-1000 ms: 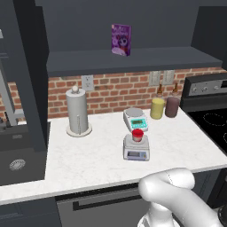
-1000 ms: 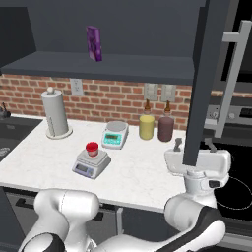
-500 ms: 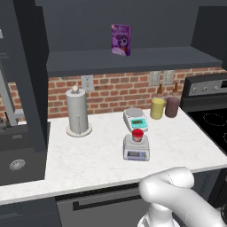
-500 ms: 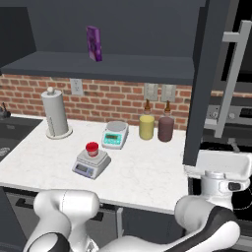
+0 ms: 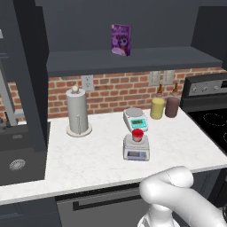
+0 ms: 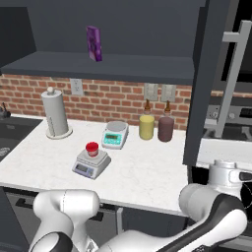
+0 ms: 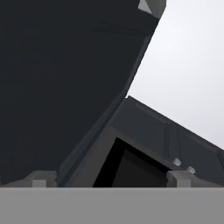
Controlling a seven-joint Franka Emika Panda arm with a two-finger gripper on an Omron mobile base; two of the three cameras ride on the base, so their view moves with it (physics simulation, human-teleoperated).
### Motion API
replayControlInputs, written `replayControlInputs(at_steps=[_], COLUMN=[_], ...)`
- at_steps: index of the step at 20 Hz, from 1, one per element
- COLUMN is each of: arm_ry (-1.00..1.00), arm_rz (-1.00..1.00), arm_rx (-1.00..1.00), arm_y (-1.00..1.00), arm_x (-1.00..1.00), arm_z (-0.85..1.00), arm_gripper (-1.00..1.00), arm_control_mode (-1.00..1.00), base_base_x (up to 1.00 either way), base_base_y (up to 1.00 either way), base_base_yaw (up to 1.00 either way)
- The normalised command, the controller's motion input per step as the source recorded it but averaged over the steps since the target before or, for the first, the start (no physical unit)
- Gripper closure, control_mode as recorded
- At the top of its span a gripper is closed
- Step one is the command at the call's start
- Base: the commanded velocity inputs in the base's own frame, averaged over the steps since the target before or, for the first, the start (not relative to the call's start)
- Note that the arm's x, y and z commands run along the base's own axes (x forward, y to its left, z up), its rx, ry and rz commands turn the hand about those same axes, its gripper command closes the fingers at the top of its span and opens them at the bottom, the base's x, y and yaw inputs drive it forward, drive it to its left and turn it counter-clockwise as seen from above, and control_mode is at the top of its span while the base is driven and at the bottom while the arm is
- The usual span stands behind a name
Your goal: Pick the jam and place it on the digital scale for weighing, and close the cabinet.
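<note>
The jam [image 5: 138, 134], a small red jar, stands upright on the silver platform of the digital scale [image 5: 136, 151] in the middle of the counter; from the right side the jam [image 6: 92, 148] and the digital scale [image 6: 88, 166] sit left of centre. The cabinet has its right door [image 6: 209, 83] swung open, with its silver bar handle [image 6: 230, 83] facing me, and its left door [image 5: 26, 75] also stands out. My hand [image 6: 231, 176] hangs low beside the open right door, far from the jam. My gripper [image 7: 107, 181] is open and holds nothing, facing a dark panel.
A white scale [image 5: 135, 119] sits behind the grey one. A yellow canister [image 5: 157, 108] and a maroon one [image 5: 172, 107] stand by the brick wall, a paper towel roll [image 5: 77, 111] at left. A purple box [image 5: 121, 39] rests on the cabinet shelf. Stove [image 5: 208, 111] at right, sink [image 5: 17, 165] at left.
My hand has moved right and a little higher, to the right of the open right cabinet door. The jam stays on the scale.
</note>
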Motion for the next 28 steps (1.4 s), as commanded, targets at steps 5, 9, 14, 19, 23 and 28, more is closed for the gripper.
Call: replayControlInputs(at_steps=[5, 9, 14, 19, 23, 28], arm_ry=[0.00, 0.00, -0.01, -0.01, 0.00, 0.00], arm_rz=[0.00, 0.00, 0.00, 0.00, 0.00, 0.00], arm_rx=[-0.03, -0.11, -0.13, -0.16, -0.21, -0.21], arm_y=[0.38, 0.56, 0.57, 0.86, 1.00, 1.00], arm_x=[0.00, 0.00, -0.15, -0.06, 0.00, 0.04], arm_z=[0.47, 0.73, 0.81, 0.68, 0.66, 0.50], arm_gripper=[-1.00, -1.00, -1.00, -1.00, -1.00, -1.00], arm_control_mode=[-1.00, -1.00, -1.00, -1.00, -1.00, -1.00], base_base_x=[0.00, 0.00, 0.00, 0.00, 0.00, 0.00], base_base_y=[0.00, 0.00, 0.00, 0.00, 0.00, 0.00], base_base_yaw=[0.00, 0.00, 0.00, 0.00, 0.00, 0.00])
